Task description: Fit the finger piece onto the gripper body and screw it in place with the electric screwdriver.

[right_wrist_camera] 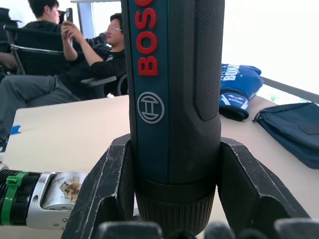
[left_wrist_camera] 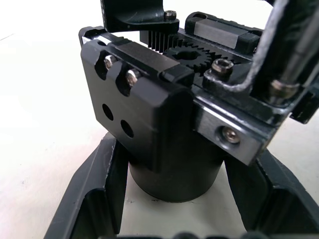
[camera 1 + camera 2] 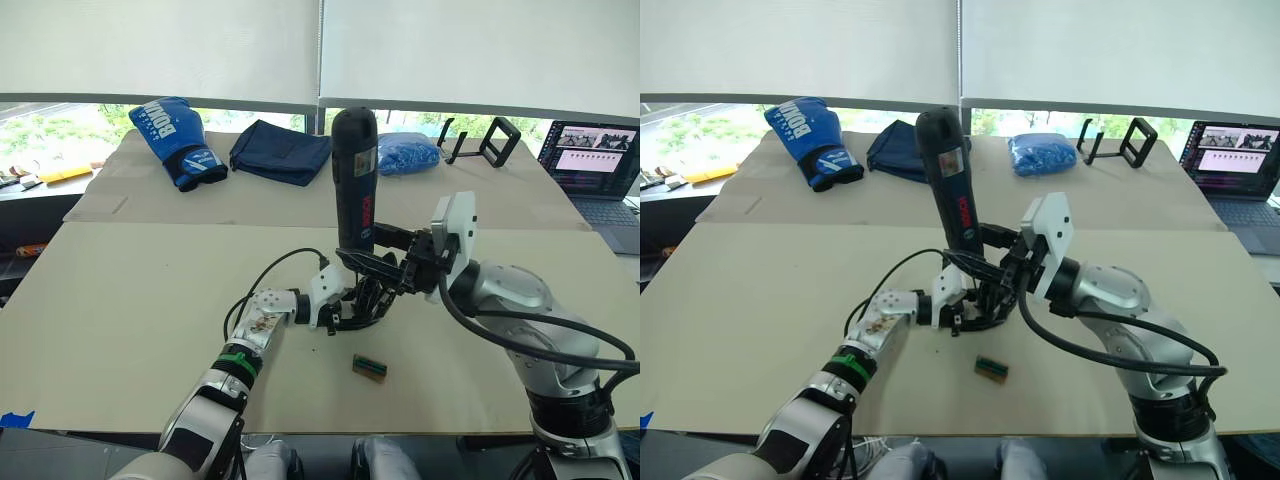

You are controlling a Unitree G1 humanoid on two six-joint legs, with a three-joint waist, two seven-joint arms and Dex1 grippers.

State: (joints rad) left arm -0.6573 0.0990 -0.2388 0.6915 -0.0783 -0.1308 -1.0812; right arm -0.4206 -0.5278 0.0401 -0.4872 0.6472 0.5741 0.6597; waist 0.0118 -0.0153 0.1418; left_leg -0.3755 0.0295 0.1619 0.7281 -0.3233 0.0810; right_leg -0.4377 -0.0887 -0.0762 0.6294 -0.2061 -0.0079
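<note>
The electric screwdriver [image 3: 354, 180] stands upright over the table's middle, bit end down, with my right gripper [image 3: 374, 262] shut on its lower barrel. In the right wrist view both fingers [image 1: 103, 194] press its sides. Right below it, my left gripper [image 3: 345, 308] is shut on the gripper body [image 2: 169, 159], a finger [image 2: 94, 199] on each side of its round base. Gear teeth, rails and a black block with two screw heads show on top of the body. I cannot tell the finger piece apart from these black parts. The screwdriver's bit is hidden among them.
A small green-and-tan block [image 3: 369, 367] lies on the table just in front of the grippers. Along the back stand a blue boxing glove [image 3: 178, 140], a navy bag [image 3: 282, 152], a blue pouch [image 3: 408, 155], a black stand [image 3: 482, 140] and a laptop [image 3: 595, 165]. People [image 1: 94, 55] sit beyond the table.
</note>
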